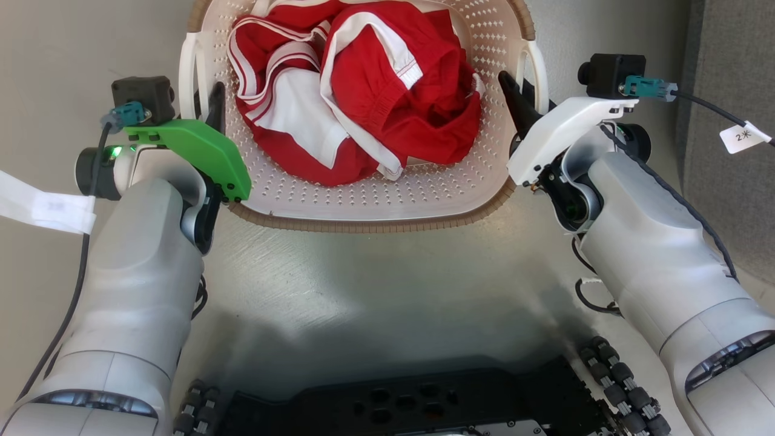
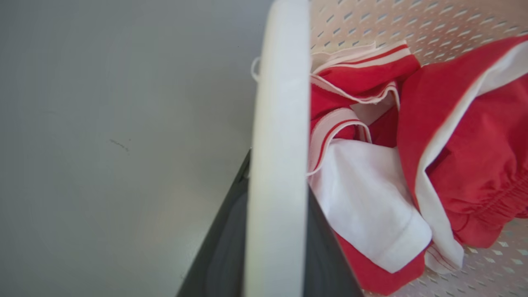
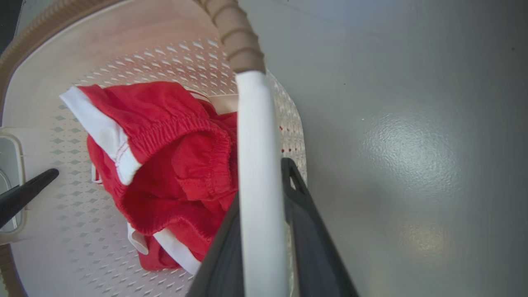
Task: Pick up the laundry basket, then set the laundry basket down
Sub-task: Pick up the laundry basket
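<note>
The laundry basket [image 1: 363,225], cream-white and perforated with a brown woven-look rim, sits straight ahead in the head view with red and white clothes [image 1: 387,79] piled inside. My left gripper [image 1: 212,106] is shut on its white left handle [image 1: 187,72]. In the left wrist view that handle [image 2: 276,123] runs between the two dark fingers [image 2: 218,255]. My right gripper [image 1: 522,97] is shut on the right handle [image 1: 539,66], and the right wrist view shows this handle [image 3: 255,136] clamped between the fingers [image 3: 307,231]. Whether the basket touches the floor cannot be told.
Smooth grey floor [image 1: 339,290] lies around the basket. My dark wheeled base [image 1: 412,406] fills the bottom of the head view. A darker grey strip [image 1: 732,60] runs along the far right. Across the basket, the left gripper's finger [image 3: 24,194] shows in the right wrist view.
</note>
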Robot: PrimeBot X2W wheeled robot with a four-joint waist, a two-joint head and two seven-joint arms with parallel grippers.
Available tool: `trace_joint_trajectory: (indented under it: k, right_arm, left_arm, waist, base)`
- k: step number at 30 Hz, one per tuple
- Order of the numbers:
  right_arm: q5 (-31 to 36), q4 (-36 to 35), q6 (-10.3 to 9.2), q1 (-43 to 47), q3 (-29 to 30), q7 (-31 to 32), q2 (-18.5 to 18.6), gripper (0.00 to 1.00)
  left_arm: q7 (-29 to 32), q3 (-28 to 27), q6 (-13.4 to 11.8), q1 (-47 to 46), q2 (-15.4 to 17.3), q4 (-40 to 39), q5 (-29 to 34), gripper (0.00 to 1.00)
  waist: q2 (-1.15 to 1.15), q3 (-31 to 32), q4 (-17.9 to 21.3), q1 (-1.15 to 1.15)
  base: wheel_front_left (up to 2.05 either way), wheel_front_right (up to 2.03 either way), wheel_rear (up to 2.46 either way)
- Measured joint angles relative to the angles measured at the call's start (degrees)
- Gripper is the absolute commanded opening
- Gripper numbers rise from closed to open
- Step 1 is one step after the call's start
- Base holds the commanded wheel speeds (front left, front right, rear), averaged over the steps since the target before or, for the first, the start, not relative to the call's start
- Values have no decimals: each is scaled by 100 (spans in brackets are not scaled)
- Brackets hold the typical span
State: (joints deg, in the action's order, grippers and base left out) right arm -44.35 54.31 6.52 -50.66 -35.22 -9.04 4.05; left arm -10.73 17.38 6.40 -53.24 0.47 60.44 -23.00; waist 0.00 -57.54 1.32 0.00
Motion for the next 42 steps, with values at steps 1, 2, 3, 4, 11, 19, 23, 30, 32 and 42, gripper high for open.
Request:
trace_joint_trajectory:
  k: [1,2,3,4,11,19,23,30,32,42]
  right_arm:
    - [-19,19,-1,-13,-25,-9,1,0]
    - [-36,47,-3,-26,-48,-11,1,0]
    - [-62,80,-4,-36,-70,-15,-1,0]
    - [-73,105,-4,-43,-94,-27,-1,0]
    - [-175,165,-4,-49,-287,-77,18,0]
    - [-401,257,-4,-41,-536,-101,60,0]
    - [-523,303,-3,-29,-666,34,90,0]
    - [-717,363,-3,19,-843,332,121,0]
    - [-801,371,-3,81,-886,403,123,0]
    - [-1148,486,-4,439,-1160,927,104,0]
  left_arm:
    - [-11,18,8,-4,0,15,-2,0]
    - [-24,41,15,-5,-1,32,-5,0]
    - [-26,64,15,-5,-4,51,-30,0]
    - [-52,82,16,-5,-7,77,-54,0]
    - [-126,144,22,-19,-3,223,-148,0]
    - [-143,309,63,7,-5,403,-371,0]
    - [-131,405,67,69,-10,461,-513,0]
    - [23,522,114,229,-26,571,-823,0]
    - [112,555,114,300,-31,584,-905,0]
    - [626,843,115,671,-41,755,-1225,0]
  waist:
    - [0,9,0,0]
    - [0,23,0,0]
    - [0,40,0,0]
    - [0,59,1,0]
    - [0,225,13,0]
    - [0,573,33,0]
    - [0,832,52,0]
    - [0,1353,101,0]
    - [0,1508,119,0]
    - [0,2314,227,0]
  base:
    - [0,0,0]
    - [0,0,0]
    - [0,0,0]
    - [0,0,0]
    - [0,0,0]
    - [0,0,0]
    - [0,0,0]
    - [0,0,0]
    - [0,0,0]
    - [0,0,0]
